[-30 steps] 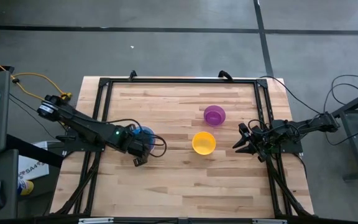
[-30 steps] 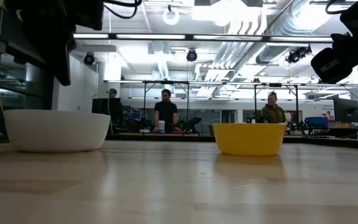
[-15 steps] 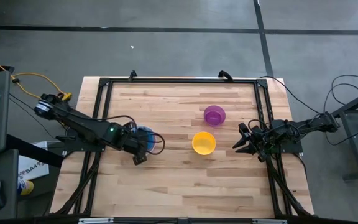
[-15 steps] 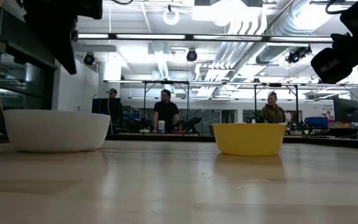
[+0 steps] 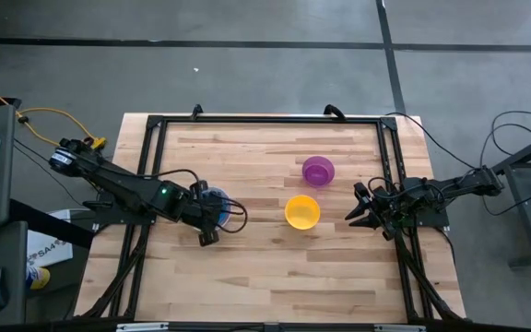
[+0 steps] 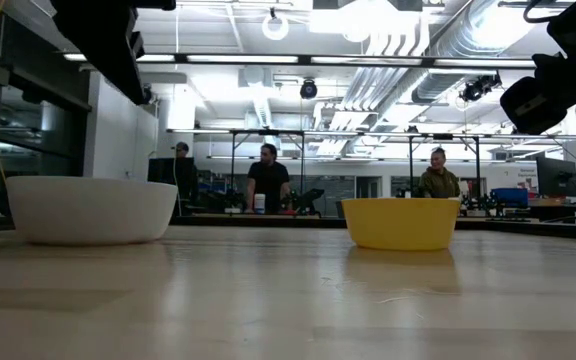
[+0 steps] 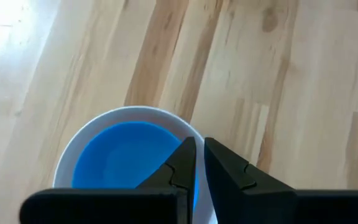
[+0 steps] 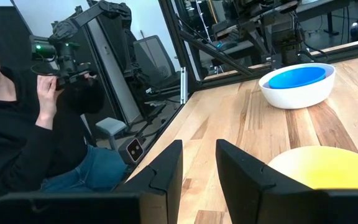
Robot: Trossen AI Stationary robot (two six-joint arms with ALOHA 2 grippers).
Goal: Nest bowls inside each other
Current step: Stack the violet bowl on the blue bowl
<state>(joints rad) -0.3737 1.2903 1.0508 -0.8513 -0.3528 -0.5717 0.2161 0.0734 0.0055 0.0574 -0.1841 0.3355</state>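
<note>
Fingers (image 7: 225,177) of L gripper (image 7: 199,163) nearly closed, holding nothing
Hovering over blue bowl (image 7: 126,155) nested in white bowl (image 7: 73,165); R gripper (image 5: 361,211) waiting, fingers apart

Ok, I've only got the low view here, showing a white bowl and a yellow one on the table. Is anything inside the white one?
Observer: Yes, a blue bowl sits nested inside the white bowl.
Operator: Any other bowls out there?
Observer: A purple bowl stands beyond the yellow bowl, apart from it.
Operator: Where's the left pincer?
Observer: The left pincer hovers above the white bowl's rim, holding nothing.
</note>
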